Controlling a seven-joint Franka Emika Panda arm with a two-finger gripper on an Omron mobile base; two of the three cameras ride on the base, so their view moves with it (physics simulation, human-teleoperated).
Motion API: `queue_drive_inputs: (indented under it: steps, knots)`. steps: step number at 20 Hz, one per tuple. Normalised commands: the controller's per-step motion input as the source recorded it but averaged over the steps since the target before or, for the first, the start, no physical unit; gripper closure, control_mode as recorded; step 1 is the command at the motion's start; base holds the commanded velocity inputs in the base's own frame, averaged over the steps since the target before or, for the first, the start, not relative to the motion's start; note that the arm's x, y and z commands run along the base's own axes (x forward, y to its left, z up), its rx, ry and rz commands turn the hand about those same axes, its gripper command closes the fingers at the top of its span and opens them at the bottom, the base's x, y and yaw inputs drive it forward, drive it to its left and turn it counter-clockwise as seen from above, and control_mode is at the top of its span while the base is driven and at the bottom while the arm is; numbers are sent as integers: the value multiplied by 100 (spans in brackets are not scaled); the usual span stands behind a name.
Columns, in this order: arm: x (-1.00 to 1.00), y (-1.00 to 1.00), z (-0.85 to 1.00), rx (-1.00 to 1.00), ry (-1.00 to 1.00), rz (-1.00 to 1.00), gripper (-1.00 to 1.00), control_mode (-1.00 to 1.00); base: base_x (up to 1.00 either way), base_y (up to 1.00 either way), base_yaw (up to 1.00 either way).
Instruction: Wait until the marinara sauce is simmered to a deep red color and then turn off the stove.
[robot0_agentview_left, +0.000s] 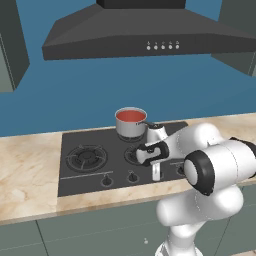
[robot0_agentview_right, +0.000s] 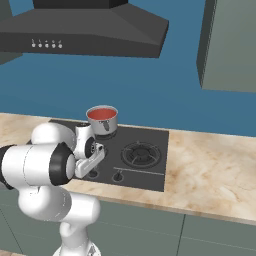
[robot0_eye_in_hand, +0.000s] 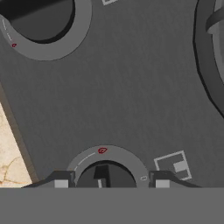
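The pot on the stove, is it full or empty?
Not empty. The steel pot stands upright on the stove, and red marinara sauce lies flat near its rim. How deep it goes cannot be told.

Red sauce (robot0_agentview_right: 102, 113) on stove (robot0_agentview_right: 145, 137)

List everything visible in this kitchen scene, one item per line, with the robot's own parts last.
Shiny steel saucepan: one, silver, on a rear burner of the cooktop.
Marinara sauce: one round patch, orange-red, inside the saucepan.
Black rectangular cooktop: one, set into the counter.
Round burner grates: at least two exposed, black, on the cooktop.
Small round knobs: at least three visible, black, along the cooktop's front edge.
Range hood: one, dark grey with white buttons, above the cooktop.
Marble counter: beige, either side of the cooktop.
Wall cabinets: grey-green, beside the hood.
Gripper: one, dark tips astride a knob, jaws open.
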Motion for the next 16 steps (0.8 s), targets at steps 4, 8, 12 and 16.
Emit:
queue_drive_inputs:
  steps: [4,8,12,16]
  knots:
    - [0,0,0,0,0,0,100,-100,0,0,0]
    - [0,0,0,0,0,0,100,-100,0,0,0]
    - [0,0,-1,4,-1,-7,100,-100,0,0,0]
    - [-10,0,-9,13,-8,-28,100,-100,0,0,0]
